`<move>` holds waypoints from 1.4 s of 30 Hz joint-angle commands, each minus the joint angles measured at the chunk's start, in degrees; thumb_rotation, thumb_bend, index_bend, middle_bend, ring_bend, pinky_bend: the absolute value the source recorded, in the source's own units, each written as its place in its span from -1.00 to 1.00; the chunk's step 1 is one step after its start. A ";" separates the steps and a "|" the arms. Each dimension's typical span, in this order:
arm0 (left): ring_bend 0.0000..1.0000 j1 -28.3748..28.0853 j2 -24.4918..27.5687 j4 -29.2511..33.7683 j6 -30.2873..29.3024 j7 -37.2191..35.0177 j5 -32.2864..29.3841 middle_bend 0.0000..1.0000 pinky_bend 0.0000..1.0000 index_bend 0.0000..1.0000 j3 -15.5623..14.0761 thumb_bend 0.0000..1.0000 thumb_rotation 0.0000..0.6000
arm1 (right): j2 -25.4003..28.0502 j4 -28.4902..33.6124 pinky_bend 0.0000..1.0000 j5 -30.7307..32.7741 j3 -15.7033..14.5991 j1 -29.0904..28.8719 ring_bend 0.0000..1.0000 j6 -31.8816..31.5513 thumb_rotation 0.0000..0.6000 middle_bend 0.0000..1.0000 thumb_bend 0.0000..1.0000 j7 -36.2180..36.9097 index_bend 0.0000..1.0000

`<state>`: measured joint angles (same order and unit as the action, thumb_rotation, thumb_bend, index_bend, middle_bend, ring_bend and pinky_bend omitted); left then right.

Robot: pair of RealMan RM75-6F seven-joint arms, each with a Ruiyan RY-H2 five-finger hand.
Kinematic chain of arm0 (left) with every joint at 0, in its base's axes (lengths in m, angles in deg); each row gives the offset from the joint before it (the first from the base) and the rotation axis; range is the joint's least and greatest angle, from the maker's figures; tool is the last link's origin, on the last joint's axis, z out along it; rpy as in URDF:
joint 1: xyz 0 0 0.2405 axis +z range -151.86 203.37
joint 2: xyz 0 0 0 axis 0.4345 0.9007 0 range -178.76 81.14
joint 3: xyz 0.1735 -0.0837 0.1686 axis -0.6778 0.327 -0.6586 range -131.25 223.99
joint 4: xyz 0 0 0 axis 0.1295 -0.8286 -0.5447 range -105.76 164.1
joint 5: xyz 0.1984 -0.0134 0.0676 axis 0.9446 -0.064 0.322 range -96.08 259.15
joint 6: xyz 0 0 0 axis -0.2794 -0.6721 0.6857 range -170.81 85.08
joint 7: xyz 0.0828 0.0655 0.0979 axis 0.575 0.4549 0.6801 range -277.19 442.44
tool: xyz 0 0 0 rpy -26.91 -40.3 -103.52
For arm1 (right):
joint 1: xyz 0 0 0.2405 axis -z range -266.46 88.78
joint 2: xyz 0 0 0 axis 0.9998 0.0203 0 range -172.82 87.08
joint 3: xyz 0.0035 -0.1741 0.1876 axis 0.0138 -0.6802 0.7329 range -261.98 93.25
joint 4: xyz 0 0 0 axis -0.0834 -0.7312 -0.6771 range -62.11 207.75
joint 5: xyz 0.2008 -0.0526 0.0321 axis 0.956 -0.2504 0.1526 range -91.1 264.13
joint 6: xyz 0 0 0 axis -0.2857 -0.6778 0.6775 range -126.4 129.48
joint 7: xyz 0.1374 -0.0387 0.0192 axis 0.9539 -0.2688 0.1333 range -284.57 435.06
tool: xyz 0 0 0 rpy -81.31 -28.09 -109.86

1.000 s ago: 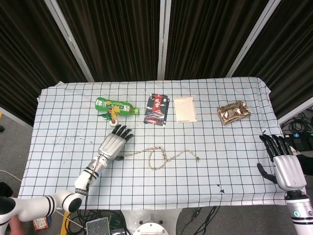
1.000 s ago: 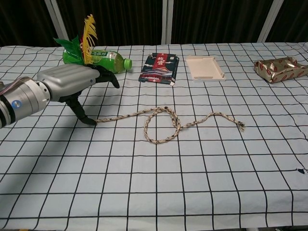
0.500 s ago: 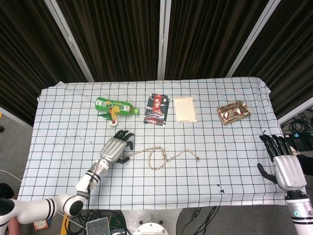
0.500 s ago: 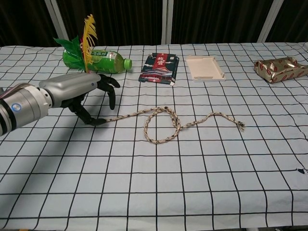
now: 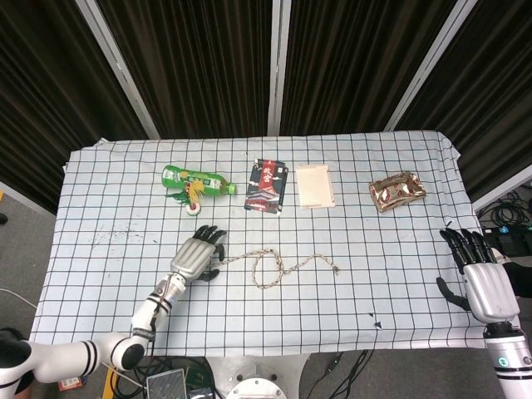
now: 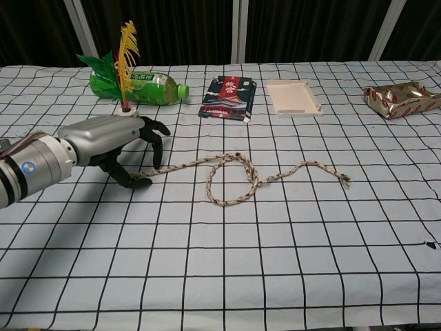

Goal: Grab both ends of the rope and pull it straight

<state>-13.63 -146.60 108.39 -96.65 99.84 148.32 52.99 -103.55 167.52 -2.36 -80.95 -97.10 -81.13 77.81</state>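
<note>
Rope is laid across the middle of the checked tablecloth, with one loop near its centre and a frayed end lying free on the right. The left hand is lowered over the rope's left end. Its fingers are curled downward and the thumb tip is set against the rope end at the cloth. Whether the end is actually pinched cannot be told. The right hand is seen only in the head view, at the table's right edge, well apart from the rope, fingers spread and nothing held. Along the far side are noted a green bottle lying on its side, a feather toy beside it, a dark packet, a pale tray and a shiny wrapper.
</note>
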 commanded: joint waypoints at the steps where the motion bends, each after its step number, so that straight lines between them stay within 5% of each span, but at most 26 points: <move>1: -1.00 -0.03 -0.07 -0.14 0.14 -0.15 -0.10 -0.84 -1.00 -0.01 0.03 -0.40 1.00 | 0.02 0.03 -1.00 0.04 0.02 -0.02 -1.00 0.02 1.00 -0.84 -0.47 -0.04 -0.92; 28: -1.00 0.36 -0.16 -1.13 -0.51 -2.02 1.42 -0.80 -1.00 0.14 -0.31 -0.25 1.00 | 0.09 0.36 -1.00 0.24 -0.08 -0.31 -1.00 0.74 1.00 -0.84 -0.47 -0.52 -0.92; 34: -1.00 1.99 1.50 -0.30 -2.69 -4.50 4.17 -0.78 -1.00 0.16 -1.47 -0.21 1.00 | 0.51 1.38 -1.00 -1.14 -0.75 -2.99 -1.00 5.32 1.00 -0.83 -0.45 0.53 -0.92; 42: -1.00 3.56 2.90 1.00 -4.72 -5.77 6.56 -0.78 -1.00 0.16 -2.62 -0.22 1.00 | -3.43 0.98 -1.00 0.13 1.37 -11.55 -1.00 16.83 1.00 -0.68 -0.41 -0.99 -0.47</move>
<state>-10.07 -143.72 109.38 -101.38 94.09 154.88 50.40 -105.07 168.78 -3.05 -80.59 -105.66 -67.86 77.31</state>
